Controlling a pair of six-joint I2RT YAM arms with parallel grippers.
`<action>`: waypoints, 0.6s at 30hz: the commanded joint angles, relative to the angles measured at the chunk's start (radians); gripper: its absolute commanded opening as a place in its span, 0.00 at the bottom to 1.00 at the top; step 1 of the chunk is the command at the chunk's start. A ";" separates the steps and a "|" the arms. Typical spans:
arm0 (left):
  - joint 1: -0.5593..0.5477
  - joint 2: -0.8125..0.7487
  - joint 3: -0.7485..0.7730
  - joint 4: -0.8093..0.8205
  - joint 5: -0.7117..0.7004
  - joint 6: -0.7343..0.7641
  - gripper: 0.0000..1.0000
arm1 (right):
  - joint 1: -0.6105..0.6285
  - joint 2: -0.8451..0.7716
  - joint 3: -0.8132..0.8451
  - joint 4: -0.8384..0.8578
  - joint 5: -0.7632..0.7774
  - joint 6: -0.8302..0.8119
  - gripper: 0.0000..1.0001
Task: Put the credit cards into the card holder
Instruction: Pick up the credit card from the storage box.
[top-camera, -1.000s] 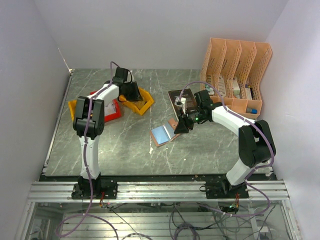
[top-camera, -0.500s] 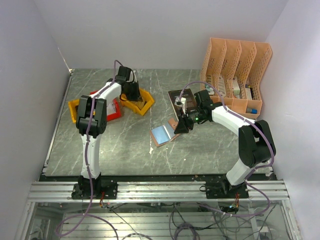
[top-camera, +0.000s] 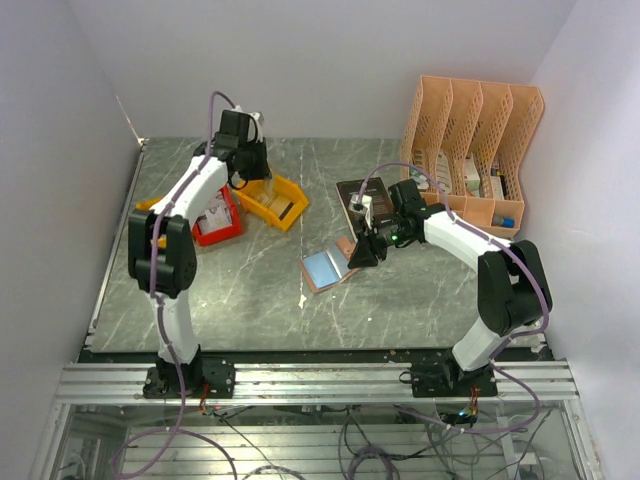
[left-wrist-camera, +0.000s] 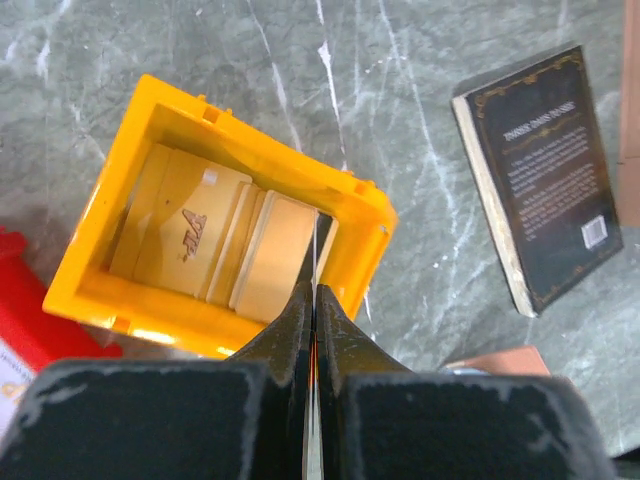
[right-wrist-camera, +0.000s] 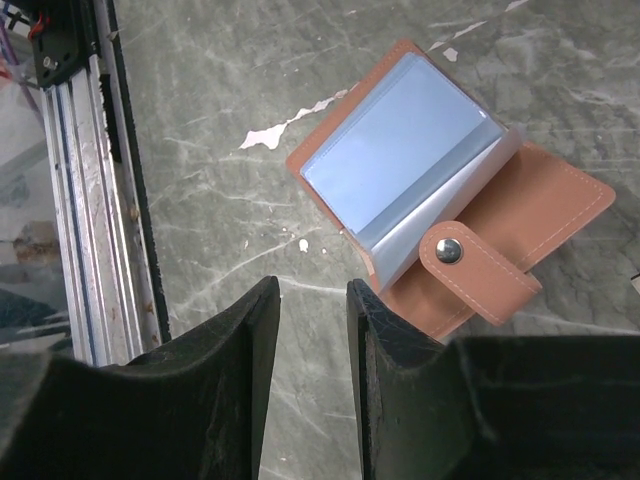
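Top view: my left gripper (top-camera: 245, 158) hangs above the yellow bin (top-camera: 272, 203), well apart from the holder (top-camera: 325, 268). The holder lies open on the table, down and to the right of that gripper. Its long axis runs on a slant, from the near left up toward the book (top-camera: 360, 195). My right gripper (top-camera: 362, 250) sits just beside the holder's right end, so the right arm is much the nearer. The card, though, is with the left.

Left wrist view: the left gripper (left-wrist-camera: 314, 292) is clamped on a thin card (left-wrist-camera: 315, 255), seen edge-on as a pale line between the fingers. I cannot tell its colour from this angle. The bin's rim (left-wrist-camera: 270, 150) is directly below. A brown corner at the lower right edge is probably the holder (left-wrist-camera: 500, 360).

Right wrist view: the right gripper (right-wrist-camera: 310, 295) has its fingers apart with nothing between them. The holder (right-wrist-camera: 530, 215) lies just ahead of them, clear sleeves fanned up, snap (right-wrist-camera: 447, 250) on the flap facing me. I judge the card must travel across to those sleeves.
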 joint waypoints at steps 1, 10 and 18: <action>-0.006 -0.168 -0.134 0.063 0.018 -0.005 0.07 | -0.013 -0.049 0.026 -0.031 -0.024 -0.042 0.34; -0.033 -0.609 -0.726 0.664 0.323 -0.269 0.07 | -0.032 -0.164 0.012 -0.036 -0.059 -0.113 0.37; -0.081 -0.819 -1.058 1.197 0.397 -0.482 0.07 | -0.031 -0.235 0.123 0.069 -0.104 -0.017 0.79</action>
